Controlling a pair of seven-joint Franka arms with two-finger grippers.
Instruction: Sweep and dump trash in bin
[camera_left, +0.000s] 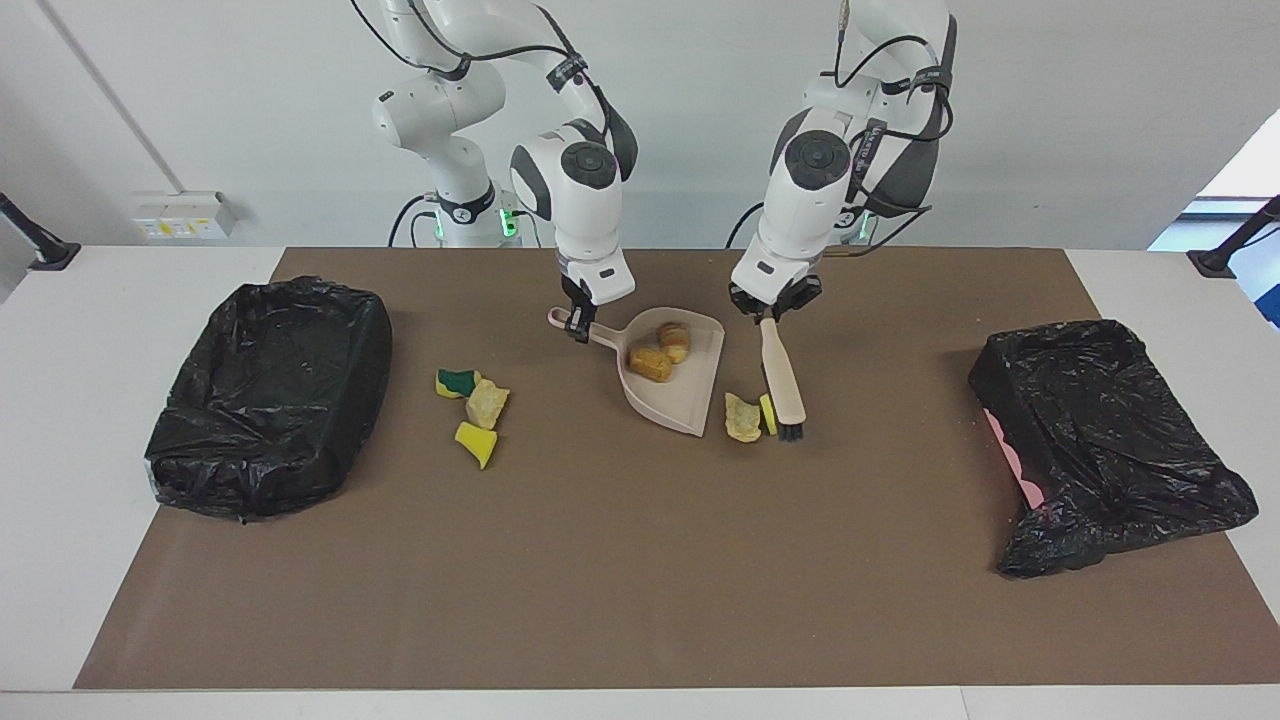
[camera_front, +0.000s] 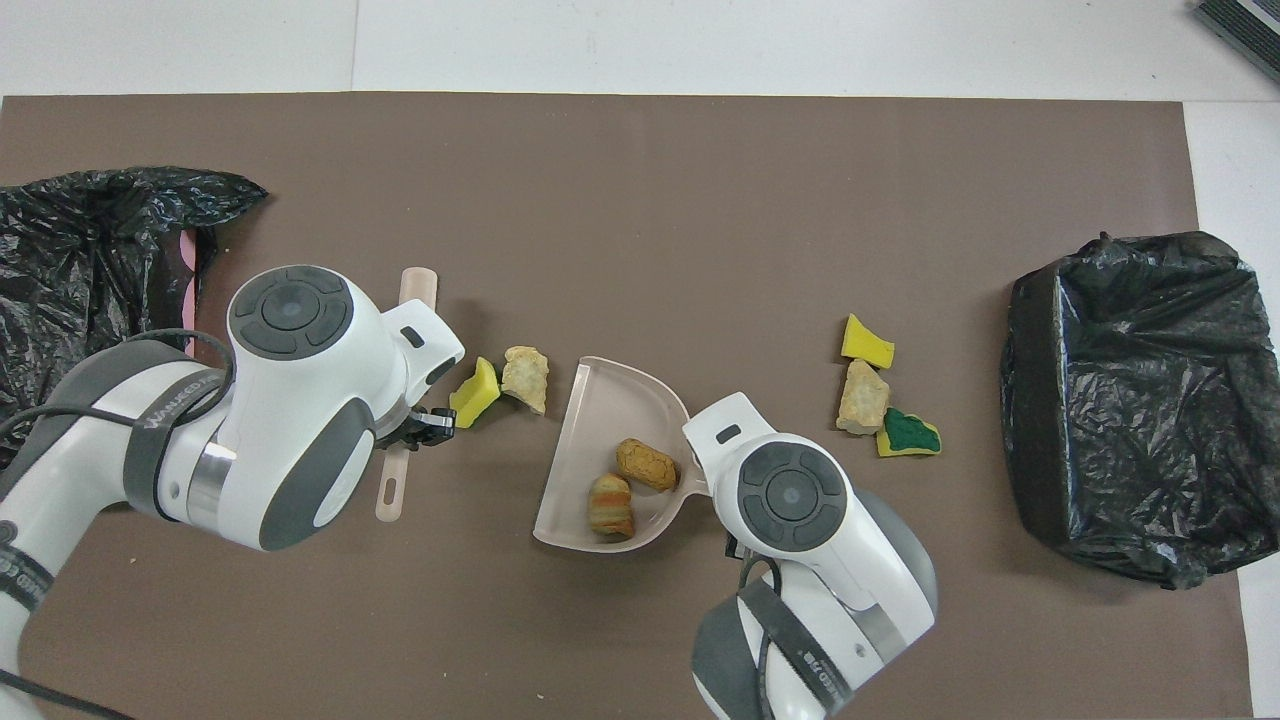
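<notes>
The left gripper (camera_left: 770, 312) is clamped on the handle of the beige brush (camera_left: 782, 378), whose bristle end reaches down to the mat just beside a yellow sponge piece (camera_front: 476, 391) and a pale crumbly chunk (camera_left: 741, 417); both scraps lie between the bristles and the open lip of the dustpan (camera_left: 690, 395). The right gripper (camera_left: 577, 325) is closed on the dustpan's handle. Two orange-brown lumps (camera_left: 661, 352) sit inside the pan, just past those fingers along the handle. Three more scraps (camera_left: 472, 408), a green-topped sponge, a pale chunk and a yellow wedge, lie on the mat toward the right arm's end, between the right gripper and a black-lined bin (camera_left: 268, 395).

The left arm leans down steeply with the brush slanted away from the robots. The right arm points nearly straight down over the pan handle.

A second black bag (camera_left: 1105, 440) lies at the left arm's end. Open brown mat (camera_left: 620, 570) spreads out from the pan and brush away from the robots.
</notes>
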